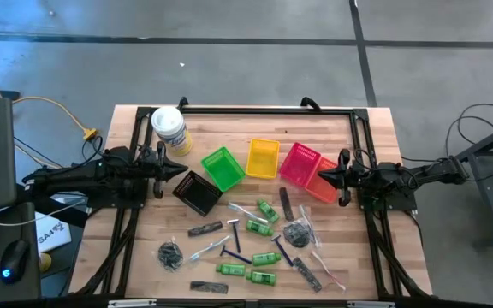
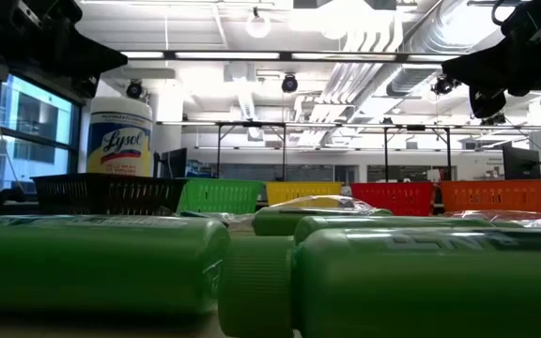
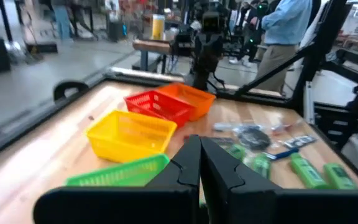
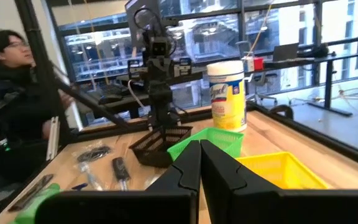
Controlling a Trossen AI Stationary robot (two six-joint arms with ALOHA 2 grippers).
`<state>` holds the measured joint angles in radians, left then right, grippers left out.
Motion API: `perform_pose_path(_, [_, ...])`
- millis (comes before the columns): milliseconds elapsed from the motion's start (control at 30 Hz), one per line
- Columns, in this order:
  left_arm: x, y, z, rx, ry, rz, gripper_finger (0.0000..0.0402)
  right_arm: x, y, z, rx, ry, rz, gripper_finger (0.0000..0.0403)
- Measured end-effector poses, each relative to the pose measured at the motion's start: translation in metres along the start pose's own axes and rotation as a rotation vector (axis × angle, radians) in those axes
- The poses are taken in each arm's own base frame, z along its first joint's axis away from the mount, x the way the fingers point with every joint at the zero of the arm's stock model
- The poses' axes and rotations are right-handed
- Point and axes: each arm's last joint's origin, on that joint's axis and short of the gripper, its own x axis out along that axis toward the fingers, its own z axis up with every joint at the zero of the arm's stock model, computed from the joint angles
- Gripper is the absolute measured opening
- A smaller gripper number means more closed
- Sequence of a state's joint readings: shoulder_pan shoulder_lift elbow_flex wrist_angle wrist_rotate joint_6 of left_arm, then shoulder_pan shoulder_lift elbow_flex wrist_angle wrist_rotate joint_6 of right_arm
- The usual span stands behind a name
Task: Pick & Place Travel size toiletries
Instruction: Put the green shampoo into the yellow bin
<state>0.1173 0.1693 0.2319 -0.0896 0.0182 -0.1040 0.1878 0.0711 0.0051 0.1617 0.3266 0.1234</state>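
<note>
L gripper (image 1: 183, 168) closed, R gripper (image 1: 318, 176) closed, both empty

overhead, table-level, two facing wrist views

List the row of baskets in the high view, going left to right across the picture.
black basket → green basket → yellow basket → red basket → orange basket

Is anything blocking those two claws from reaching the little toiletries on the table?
Nothing visible does. The left gripper and right gripper hang shut above the baskets; the toiletries lie uncovered on the table in front of those.
</note>
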Motion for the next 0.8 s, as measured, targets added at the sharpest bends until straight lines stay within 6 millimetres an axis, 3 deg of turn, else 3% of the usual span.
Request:
perform_pose_path(600, [0.001,0.000,0.004,0.049,-0.037,-0.004,0.0000,0.003,0.000,-0.003,-0.022,0.028,-0.036,0.0004])
perform_pose_path(800, [0.002,-0.002,0.002,0.067,-0.012,-0.054,0.0000,0.017,0.008,0.006,-0.088,0.059,-0.031,0.0004])
